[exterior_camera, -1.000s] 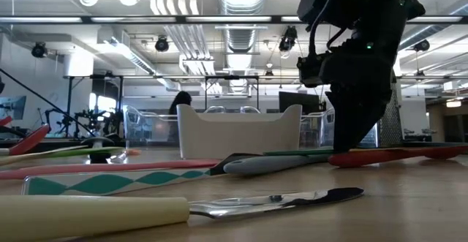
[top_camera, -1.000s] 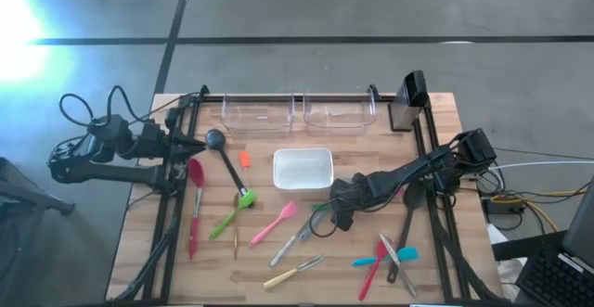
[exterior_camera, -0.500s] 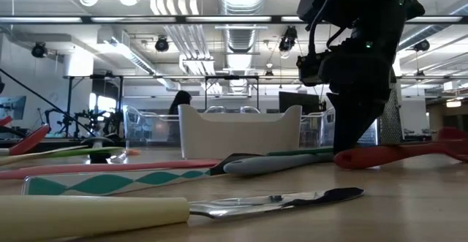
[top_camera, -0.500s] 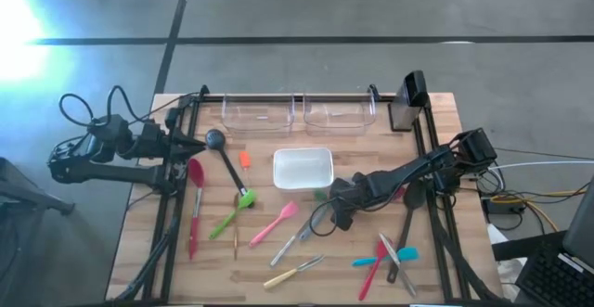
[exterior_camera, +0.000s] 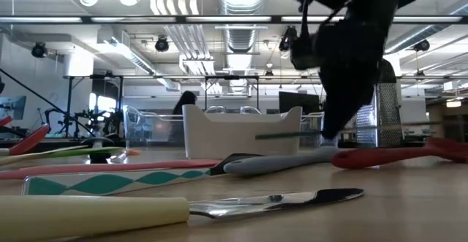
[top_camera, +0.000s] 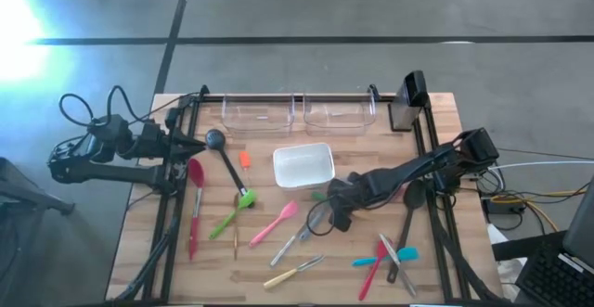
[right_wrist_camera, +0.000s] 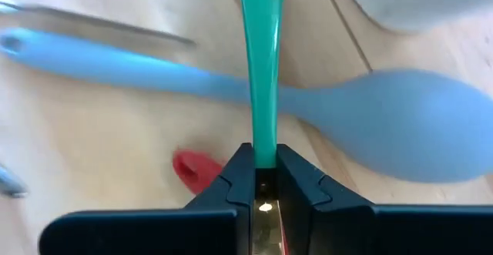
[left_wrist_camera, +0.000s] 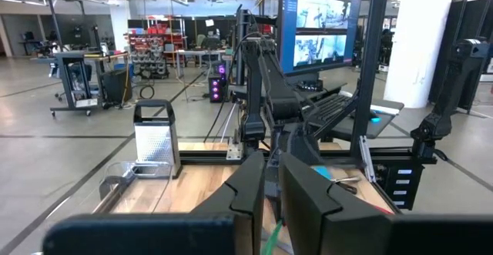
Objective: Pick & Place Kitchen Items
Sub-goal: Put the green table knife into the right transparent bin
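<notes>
One change since a second ago: right gripper (right_wrist_camera: 263,179) has clamped its jaws on a green utensil (right_wrist_camera: 261,62) and lifted it clear of the table; in the low view the green handle (exterior_camera: 287,134) now hangs level in the air in front of the white dish (exterior_camera: 241,129), where before it lay on the wood. Blue spoon (right_wrist_camera: 370,124) and a red utensil (right_wrist_camera: 194,168) stay on the table below it. From above, right gripper (top_camera: 327,202) sits just beside the dish (top_camera: 303,166), near table centre. Dish looks empty. Two clear bins (top_camera: 299,112) at the far edge hold nothing I can make out. Left gripper (left_wrist_camera: 272,184) is parked at the table's left edge, fingers pinched nearly together, holding nothing. Other utensils lie scattered on the table: black ladle (top_camera: 225,163), red spoon (top_camera: 195,203), pink spatula (top_camera: 276,222).
</notes>
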You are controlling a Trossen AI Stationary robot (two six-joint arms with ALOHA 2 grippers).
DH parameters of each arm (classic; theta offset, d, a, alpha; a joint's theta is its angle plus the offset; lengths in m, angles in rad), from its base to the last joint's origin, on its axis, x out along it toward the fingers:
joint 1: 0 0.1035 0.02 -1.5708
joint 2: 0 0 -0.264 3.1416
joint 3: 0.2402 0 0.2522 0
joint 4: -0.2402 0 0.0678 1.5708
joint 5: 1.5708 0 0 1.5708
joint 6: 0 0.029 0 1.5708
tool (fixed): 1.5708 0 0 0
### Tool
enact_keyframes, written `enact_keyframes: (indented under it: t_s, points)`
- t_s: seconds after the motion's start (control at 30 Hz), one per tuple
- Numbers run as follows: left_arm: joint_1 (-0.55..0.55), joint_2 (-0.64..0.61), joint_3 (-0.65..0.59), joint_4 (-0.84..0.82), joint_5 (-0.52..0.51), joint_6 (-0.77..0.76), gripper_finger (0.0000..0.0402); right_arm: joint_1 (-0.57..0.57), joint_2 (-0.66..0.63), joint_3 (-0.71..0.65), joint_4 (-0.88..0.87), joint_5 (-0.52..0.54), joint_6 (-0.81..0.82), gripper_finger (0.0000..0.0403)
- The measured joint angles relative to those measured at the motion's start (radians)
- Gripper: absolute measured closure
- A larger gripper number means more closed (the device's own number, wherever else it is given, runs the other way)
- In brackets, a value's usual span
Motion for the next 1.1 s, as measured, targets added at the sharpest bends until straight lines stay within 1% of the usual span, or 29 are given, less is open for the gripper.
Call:
enact_keyframes:
  t_s: [0.1, 0.23, 0.33, 0.43, 0.57, 0.77, 0.87, 0.93, 1.0, 1.1]
  points:
    - [0.000, 0.000, 0.000, 0.000, 0.000, 0.000, 0.0357, 0.000, -0.038, 0.029, -0.012, -0.011, -0.031, 0.0381]
    - [0.000, 0.000, 0.000, 0.000, 0.000, 0.000, 0.0356, -0.014, -0.093, 0.085, -0.071, -0.009, -0.105, 0.0381]
    - [0.000, 0.000, 0.000, 0.000, 0.000, 0.000, 0.0354, -0.046, -0.122, 0.143, -0.162, 0.048, -0.179, 0.0381]
    - [0.000, 0.000, 0.000, -0.002, 0.000, 0.000, 0.0354, -0.104, -0.130, 0.210, -0.255, 0.115, -0.283, 0.0381]
    - [0.000, 0.000, 0.000, -0.002, 0.000, 0.000, 0.0357, -0.234, -0.129, 0.283, -0.291, 0.134, -0.455, 0.0382]
    - [0.000, 0.000, 0.000, -0.003, 0.000, 0.000, 0.0355, -0.487, -0.124, 0.359, -0.314, 0.136, -0.689, 0.0382]
    - [0.000, 0.000, 0.000, -0.003, 0.000, 0.000, 0.0353, -0.616, -0.124, 0.372, -0.289, 0.127, -0.789, 0.0382]
    - [0.000, 0.000, 0.000, -0.003, 0.000, 0.000, 0.0354, -0.701, -0.123, 0.368, -0.252, 0.067, -0.845, 0.0382]
    - [0.000, 0.000, 0.000, -0.003, 0.000, 0.000, 0.0356, -0.778, -0.121, 0.356, -0.192, -0.020, -0.879, 0.0382]
    - [0.000, 0.000, 0.000, -0.003, 0.000, 0.000, 0.0358, -0.869, -0.108, 0.338, -0.121, -0.113, -0.915, 0.0382]
